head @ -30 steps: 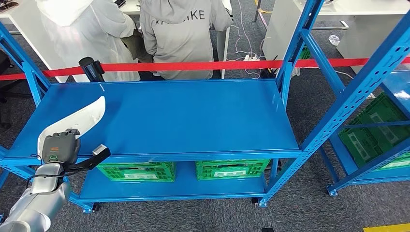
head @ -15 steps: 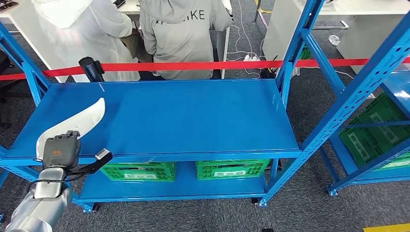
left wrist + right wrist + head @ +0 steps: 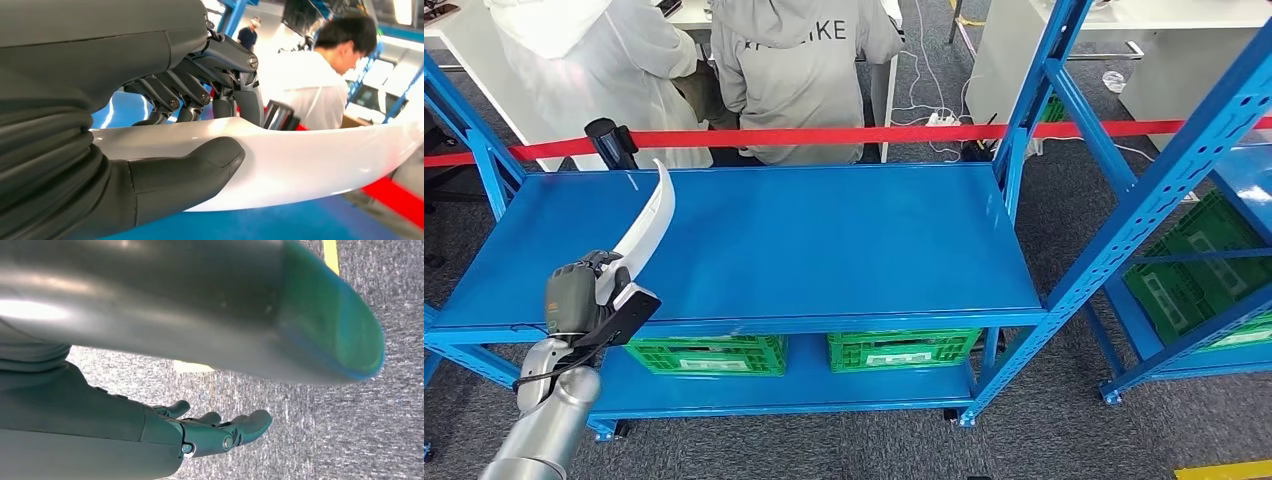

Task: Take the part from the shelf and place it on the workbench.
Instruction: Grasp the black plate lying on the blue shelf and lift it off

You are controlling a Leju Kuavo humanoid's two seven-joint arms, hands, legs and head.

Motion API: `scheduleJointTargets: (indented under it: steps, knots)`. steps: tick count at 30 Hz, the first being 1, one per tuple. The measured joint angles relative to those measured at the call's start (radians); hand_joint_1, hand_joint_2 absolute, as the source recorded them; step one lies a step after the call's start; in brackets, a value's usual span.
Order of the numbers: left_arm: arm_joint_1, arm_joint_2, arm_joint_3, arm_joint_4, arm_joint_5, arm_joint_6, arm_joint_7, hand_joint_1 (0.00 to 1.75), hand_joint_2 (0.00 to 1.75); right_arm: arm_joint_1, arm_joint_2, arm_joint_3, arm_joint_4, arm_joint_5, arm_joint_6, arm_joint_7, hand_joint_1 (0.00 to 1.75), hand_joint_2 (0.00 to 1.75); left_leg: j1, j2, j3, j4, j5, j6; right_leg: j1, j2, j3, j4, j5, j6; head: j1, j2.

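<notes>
**Part over the blue shelf, just picked up**

While the left hand (image 3: pixel 579 298) grips the white curved part (image 3: pixel 646 220) above the blue shelf (image 3: pixel 824 250) front-left edge — lift it away.
Left wrist: thumb and fingers (image 3: pixel 190 95) clamp it.
Right wrist: right hand (image 3: pixel 210 432) empty, fingers loosely spread — hanging.

left robot hand (image 3: pixel 576 297) gripping white curved part (image 3: pixel 650 217), above blue shelf (image 3: pixel 824 240)

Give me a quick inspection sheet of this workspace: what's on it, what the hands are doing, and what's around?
Surface: blue shelf top, bare.
Job's things: white curved part, held above the shelf's left end.
Clutter: nothing seen on top; green crates below.
Hands: left hand grips the part; right hand holds nothing, fingers apart, above grey carpet.
Cables: white power strip and leads on the floor behind.
Surroundings: red barrier tape, two people behind it.
</notes>
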Motion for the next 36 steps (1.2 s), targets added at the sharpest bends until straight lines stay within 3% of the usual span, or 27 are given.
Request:
scheduleJointTargets:
  steps: [10, 13, 16, 22, 27, 36]
  knots:
    - [0.019, -0.006, 0.0, -0.067, 0.04, -0.012, -0.007, 1.75, 1.75, 0.0, 0.0, -0.007, 0.0, 0.001, 0.0, 0.0, 0.0, 0.0, 0.001, 0.0, 0.0, 0.0, 0.0, 0.0, 0.001, 0.0, 0.0, 0.0, 0.0, 0.0, 0.0, 0.0]
    - [0.039, -0.012, 0.0, -0.103, 0.182, -0.122, -0.052, 1.75, 1.75, 0.0, 0.0, -0.007, 0.0, 0.005, 0.005, 0.002, 0.0, 0.0, 0.001, 0.0, 0.0, 0.0, 0.0, -0.001, 0.0, 0.0, 0.0, 0.0, 0.0, 0.0, 0.0, 0.0]
    - [0.107, -0.03, 0.0, -0.228, 0.351, -0.244, -0.055, 1.75, 1.75, 0.0, 0.0, -0.01, 0.0, 0.01, 0.013, 0.003, 0.0, 0.0, 0.001, 0.001, 0.0, 0.0, -0.001, -0.001, 0.0, 0.001, -0.001, 0.0, -0.001, 0.0, 0.0, 0.0]
    - [0.245, -0.065, -0.007, -0.47, 0.512, -0.348, -0.045, 1.75, 1.75, 0.0, 0.0, -0.021, 0.0, 0.019, 0.024, 0.011, 0.0, 0.0, 0.0, 0.001, 0.0, 0.0, -0.002, -0.001, 0.0, 0.002, -0.001, 0.0, -0.002, 0.0, 0.0, 0.0]
    - [0.314, -0.083, -0.008, -0.592, 0.759, -0.628, -0.097, 1.75, 1.75, -0.001, 0.0, -0.022, 0.0, 0.03, 0.034, 0.038, 0.0, 0.0, 0.001, 0.001, 0.0, 0.0, -0.002, -0.001, 0.001, 0.001, 0.0, 0.0, -0.002, 0.0, 0.0, 0.0]
    - [0.416, -0.122, -0.081, -0.788, 0.82, -0.746, -0.155, 1.75, 1.75, -0.002, -0.001, -0.023, 0.0, 0.043, 0.047, 0.052, 0.0, 0.0, -0.002, 0.0, 0.0, 0.002, -0.005, 0.002, -0.002, 0.0, 0.001, -0.001, -0.002, 0.002, 0.0, 0.0]
